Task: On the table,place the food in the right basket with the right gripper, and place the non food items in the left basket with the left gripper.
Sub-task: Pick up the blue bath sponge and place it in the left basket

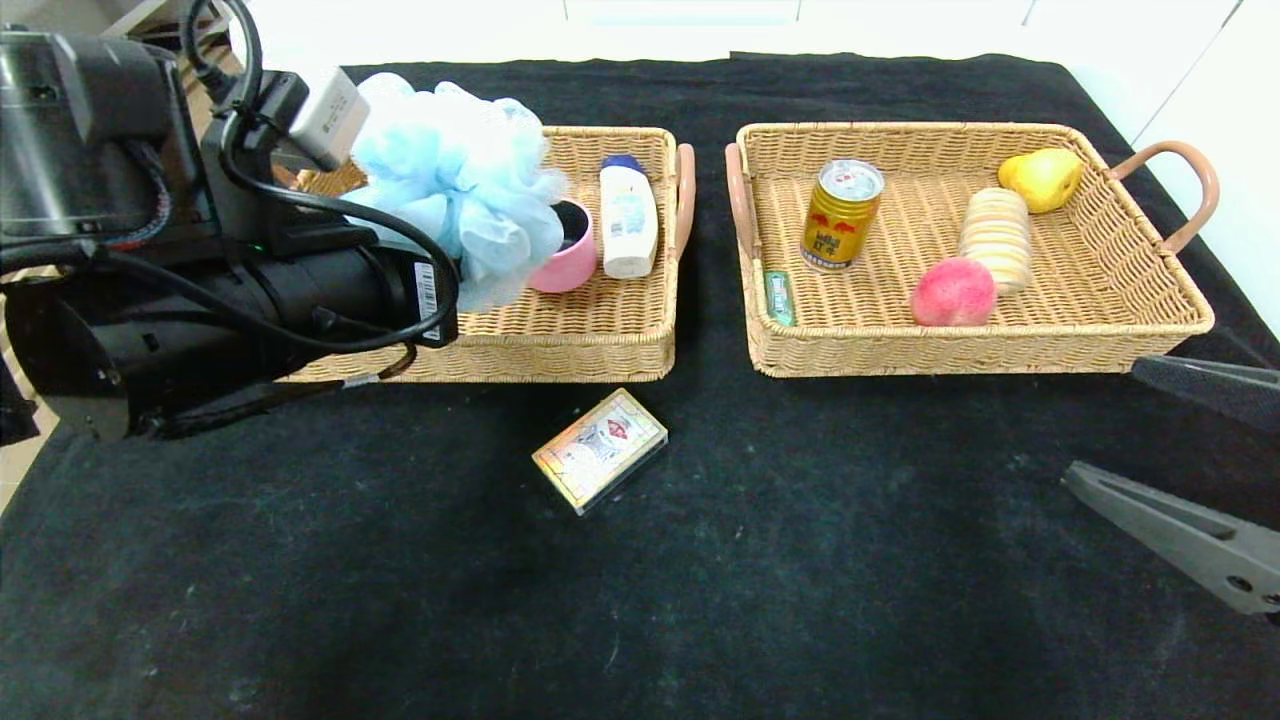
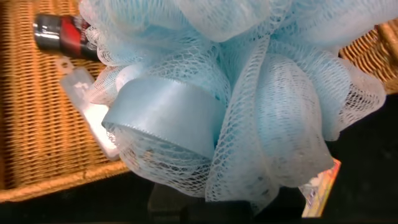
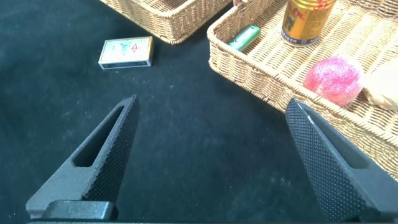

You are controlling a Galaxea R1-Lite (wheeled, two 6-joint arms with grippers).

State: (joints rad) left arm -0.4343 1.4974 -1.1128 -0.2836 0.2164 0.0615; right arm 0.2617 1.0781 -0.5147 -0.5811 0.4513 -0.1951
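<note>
Left basket (image 1: 610, 345) sits under the blue mesh pouf (image 1: 455, 170), which the left gripper (image 2: 186, 202) holds pinched above it. Pouf looks light, soft and squashy; best gripped by its ribbon loop (image 2: 165, 115). Right gripper (image 3: 211, 162) idles near the table's (image 1: 700, 580) edge, jaws wide and empty.

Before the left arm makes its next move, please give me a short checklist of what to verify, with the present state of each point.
1. Left tool grips the blue pouf: ok; its ribbon loop sits by the wrist camera, though the tool itself is hidden.
2. Pouf is over the left basket: ok in the head view; height above it, cannot tell.
3. Free floor in that basket for the pouf: cannot tell; the pink cup and white bottle fill its right end, and the pouf hides the rest.
4. Every non-food item is put away: not ok; the card box lies on the table.
5. Right tool is out of the way: ok, open, low over the cloth.
</note>
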